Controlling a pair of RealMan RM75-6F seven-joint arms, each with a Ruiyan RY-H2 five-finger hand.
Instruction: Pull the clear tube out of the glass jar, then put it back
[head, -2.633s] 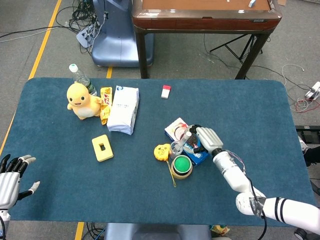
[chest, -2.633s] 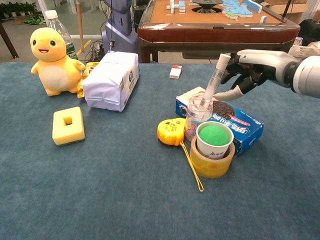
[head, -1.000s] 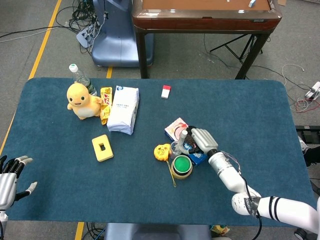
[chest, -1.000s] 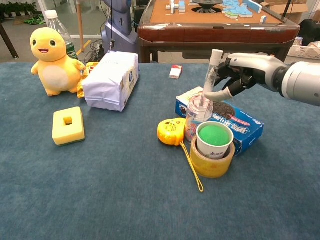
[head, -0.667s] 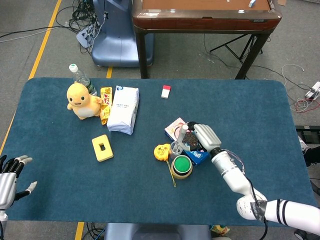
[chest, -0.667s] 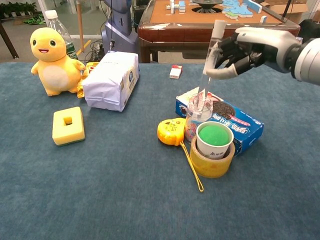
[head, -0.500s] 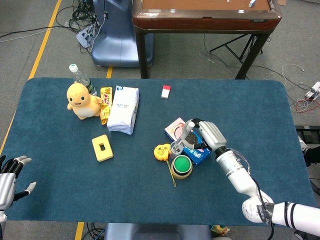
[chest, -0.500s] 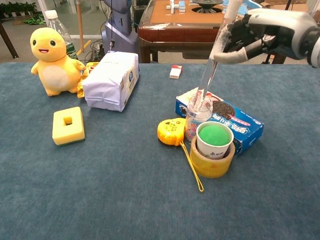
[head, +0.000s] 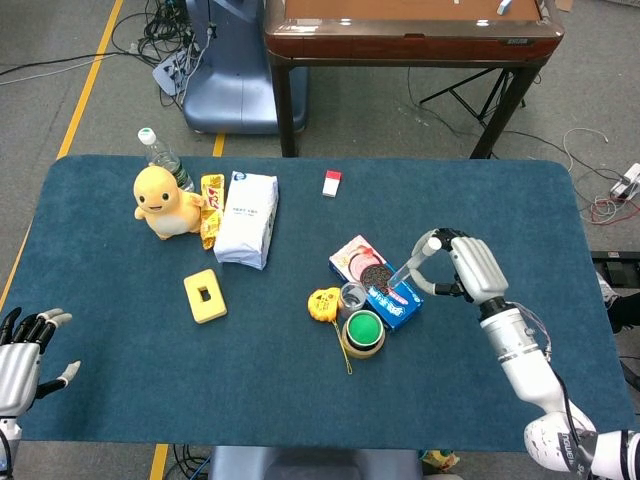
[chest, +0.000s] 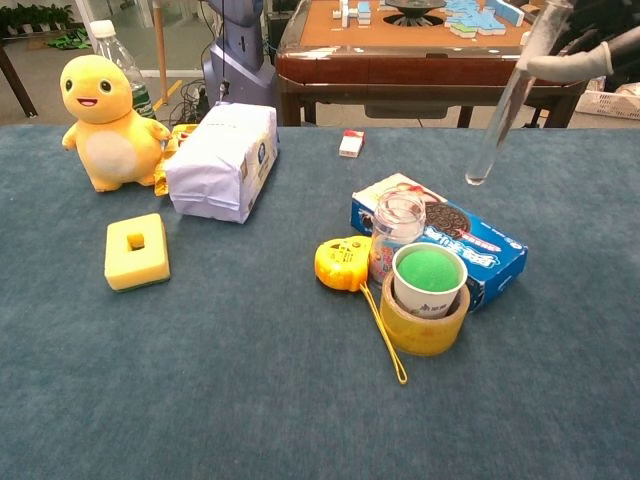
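Since the earlier frame, clear tube (chest: 505, 108) has been lifted fully out of glass jar (chest: 396, 233) and is pinched, tilted, by right hand (head: 462, 264) to the jar's right, above the table. Jar is left upright beside green-filled cup (chest: 428, 279), which is set in tape roll (chest: 423, 331). Left hand (head: 22, 350) is held with fingers spread, holding nothing.

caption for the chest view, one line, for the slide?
Right hand holds the clear tube lifted free, tilted, up and to the right of the open glass jar beside the cookie box.
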